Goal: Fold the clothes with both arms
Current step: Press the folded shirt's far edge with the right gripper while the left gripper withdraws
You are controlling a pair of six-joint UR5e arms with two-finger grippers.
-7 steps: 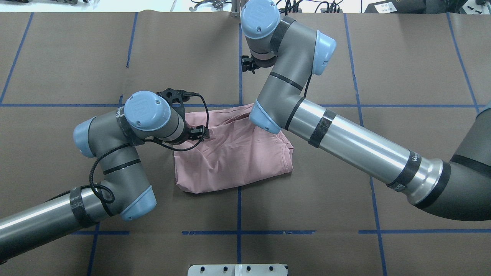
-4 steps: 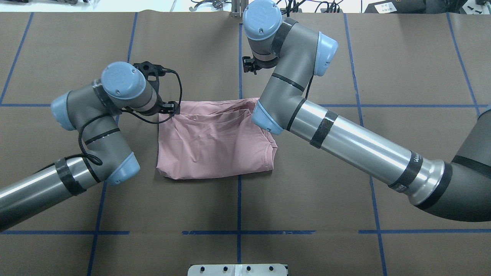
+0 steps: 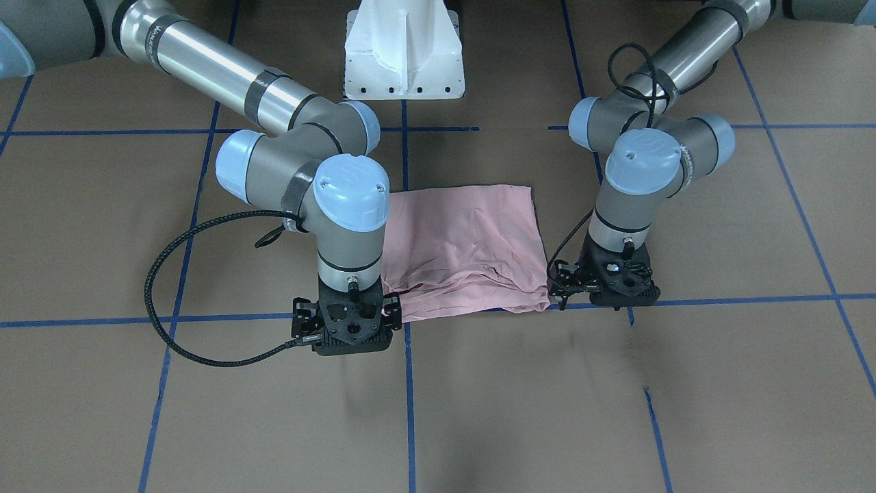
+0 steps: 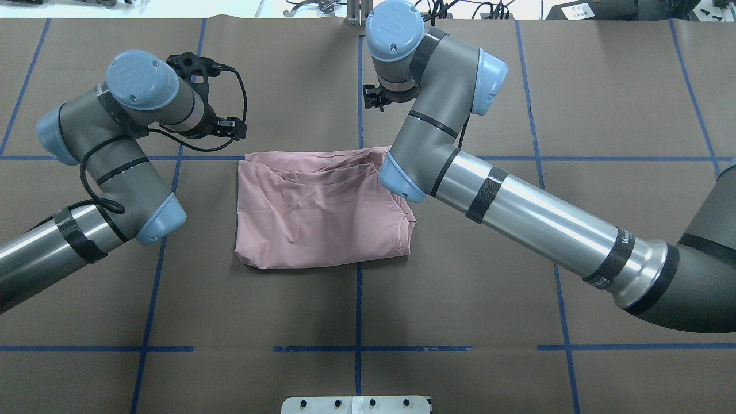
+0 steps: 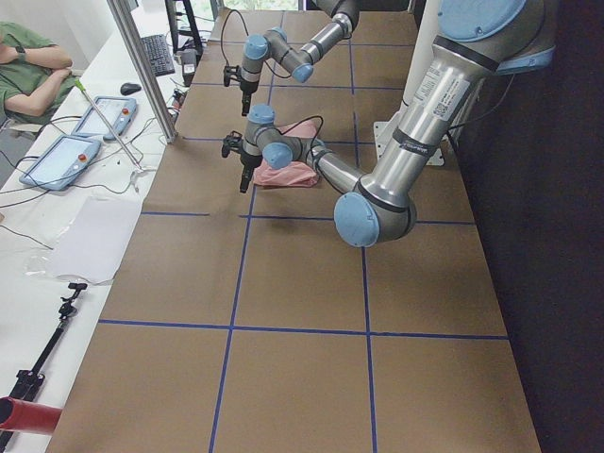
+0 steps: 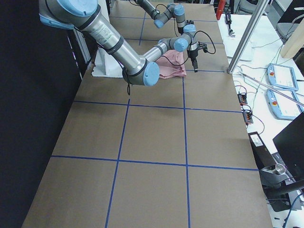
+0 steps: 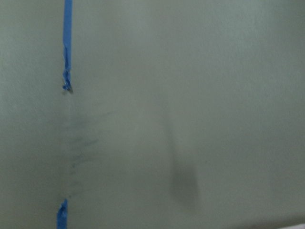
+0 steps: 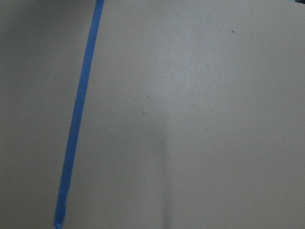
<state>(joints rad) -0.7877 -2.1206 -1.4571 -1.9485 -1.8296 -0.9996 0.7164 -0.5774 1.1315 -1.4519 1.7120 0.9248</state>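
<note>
The left pincer (image 3: 616,291) and right pincer (image 3: 349,335) grip no cloth and their spread is untellable, so take the soft, light shirt (image 4: 322,218) at mid-frame by its corners.

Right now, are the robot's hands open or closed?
Left gripper: empty, off the shirt; jaws hidden, cannot tell.
Right gripper: empty; jaws hidden, cannot tell.

Brown-papered table (image 4: 517,287), gridded with blue tape (image 4: 357,310). Seen from the left end: white bench (image 5: 85,236) at left with tablets (image 5: 57,160), keyboard (image 5: 157,54) and steel post (image 5: 144,71); black wall (image 5: 566,236) at right.
</note>
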